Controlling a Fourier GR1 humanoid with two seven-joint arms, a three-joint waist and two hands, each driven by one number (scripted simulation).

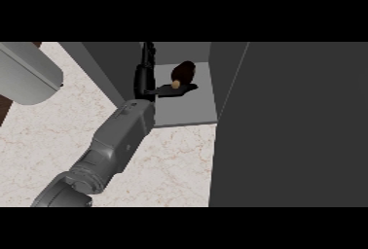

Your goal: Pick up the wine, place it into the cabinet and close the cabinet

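The wine (184, 73) lies inside the open cabinet (188, 108), just beyond the left hand (147, 78), whose fingers look straightened and off it, thumb below. Placing seems done; closing the door (295, 126) remains.

Even, dim light, dark cabinet door (295, 126), pale counter (50, 131) brightest, no glare, soft shadows

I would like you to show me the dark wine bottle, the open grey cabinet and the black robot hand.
Dark wine bottle (184, 72), head view, its body.
Open grey cabinet (188, 115), head view, its floor.
Black robot hand (146, 78), head view, its back.
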